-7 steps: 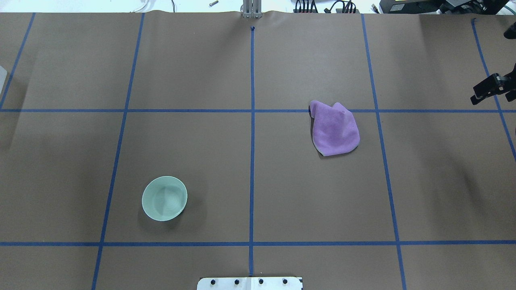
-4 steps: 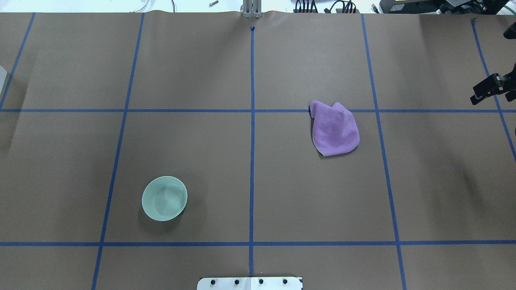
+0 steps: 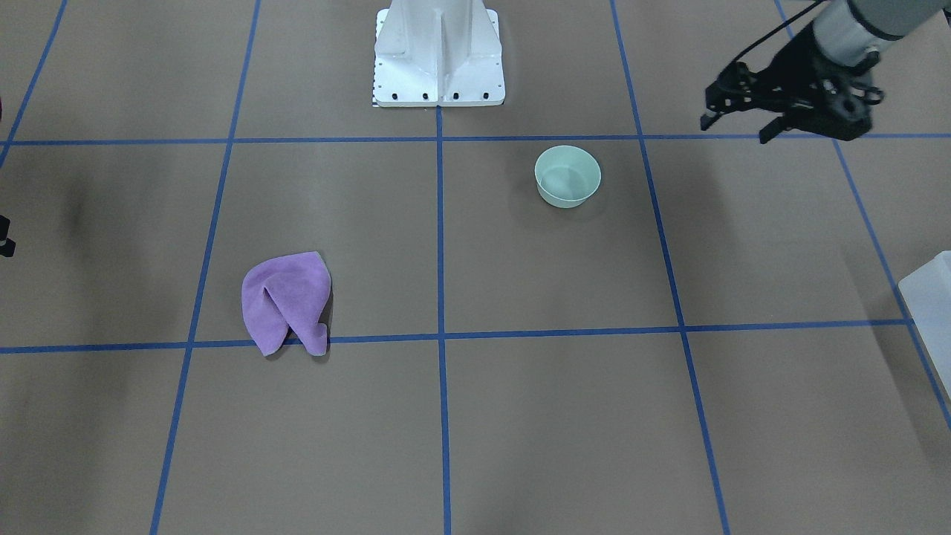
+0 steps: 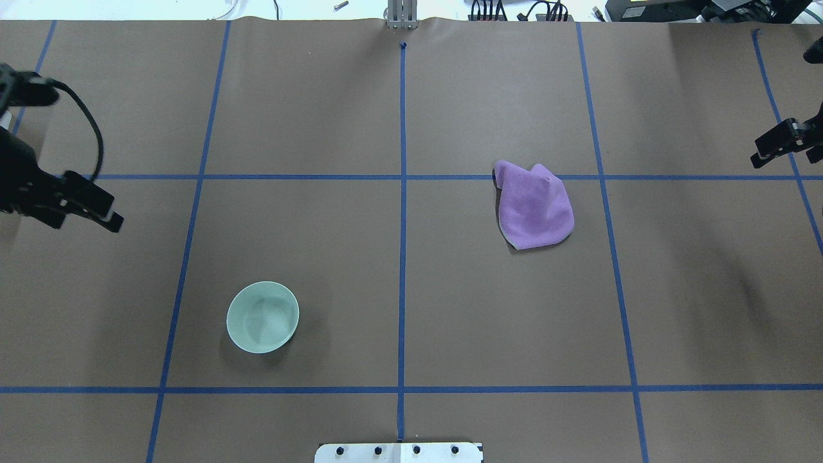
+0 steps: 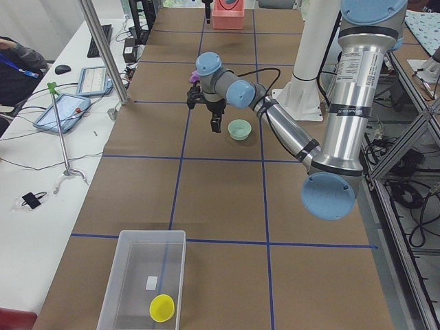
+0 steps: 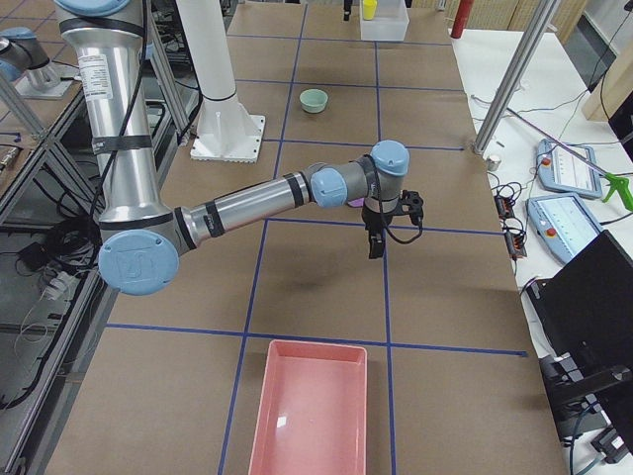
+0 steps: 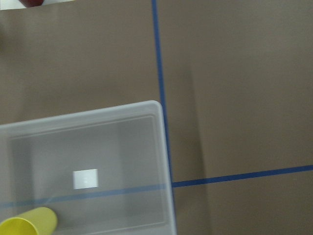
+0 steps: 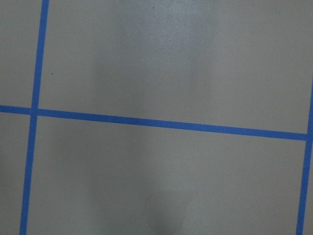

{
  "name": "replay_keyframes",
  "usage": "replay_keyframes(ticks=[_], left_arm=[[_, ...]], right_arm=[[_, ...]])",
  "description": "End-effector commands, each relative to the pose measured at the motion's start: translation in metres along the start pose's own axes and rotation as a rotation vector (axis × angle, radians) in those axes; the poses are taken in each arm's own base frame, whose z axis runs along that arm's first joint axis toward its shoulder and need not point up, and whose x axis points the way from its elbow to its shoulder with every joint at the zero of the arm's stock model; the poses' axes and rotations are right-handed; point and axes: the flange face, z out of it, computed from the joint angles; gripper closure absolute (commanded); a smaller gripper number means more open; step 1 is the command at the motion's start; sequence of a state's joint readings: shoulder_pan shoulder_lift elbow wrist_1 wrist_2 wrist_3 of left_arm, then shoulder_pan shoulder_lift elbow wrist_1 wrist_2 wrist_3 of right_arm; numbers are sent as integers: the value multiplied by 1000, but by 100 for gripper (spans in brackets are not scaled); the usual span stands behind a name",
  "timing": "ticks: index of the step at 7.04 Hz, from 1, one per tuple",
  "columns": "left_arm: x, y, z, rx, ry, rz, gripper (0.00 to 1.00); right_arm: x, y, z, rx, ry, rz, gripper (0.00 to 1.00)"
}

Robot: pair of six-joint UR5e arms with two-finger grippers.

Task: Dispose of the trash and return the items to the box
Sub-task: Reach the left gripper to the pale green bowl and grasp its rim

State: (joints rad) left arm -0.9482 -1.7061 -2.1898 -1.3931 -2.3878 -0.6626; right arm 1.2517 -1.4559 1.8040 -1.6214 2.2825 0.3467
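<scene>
A mint green bowl (image 4: 262,316) stands upright on the near left of the table, also in the front view (image 3: 567,175). A crumpled purple cloth (image 4: 535,206) lies right of centre, also in the front view (image 3: 286,301). My left gripper (image 4: 106,215) hovers open and empty at the left edge, beyond and to the left of the bowl; the front view (image 3: 734,128) shows its jaws spread. My right gripper (image 4: 768,151) hangs at the far right edge, well right of the cloth, open and empty.
A clear plastic box (image 5: 141,275) with a yellow cup (image 5: 162,308) in it stands at the table's left end; the left wrist view shows its wall (image 7: 164,147). A pink tray (image 6: 307,416) lies at the right end. The robot base (image 3: 438,59) stands at the near middle.
My left arm has come into the overhead view from the left edge. The right gripper, the bowl and the cloth have not moved.
</scene>
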Motion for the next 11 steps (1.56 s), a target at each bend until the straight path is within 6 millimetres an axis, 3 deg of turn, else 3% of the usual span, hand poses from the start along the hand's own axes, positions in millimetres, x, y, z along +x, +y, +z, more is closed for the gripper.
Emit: replay_keyframes(ticks=[1,2,4,6,7,8,9,10,11], left_arm=[[56,31,81,-34,-80,85,1],[66,37,109,-33,-105,106,1],[60,13,167,-20,-65,122,2],[59,-4,197,17,-4,120,2],[70,-5,202,13,5,107,13],[80,-1,207,3,13,89,66],[82,1,209,-1,13,93,93],[83,1,208,1,16,95,100],[84,1,208,1,18,96,100]], right_arm=[[0,0,1,-1,0,1,0],[2,0,2,-3,1,3,0],[3,0,3,-5,2,3,0],[3,0,3,-5,2,5,0],[2,0,3,-4,2,2,0],[3,0,3,-5,2,3,0],[3,0,3,-5,2,3,0],[3,0,3,-5,2,3,0],[3,0,3,-5,2,3,0]])
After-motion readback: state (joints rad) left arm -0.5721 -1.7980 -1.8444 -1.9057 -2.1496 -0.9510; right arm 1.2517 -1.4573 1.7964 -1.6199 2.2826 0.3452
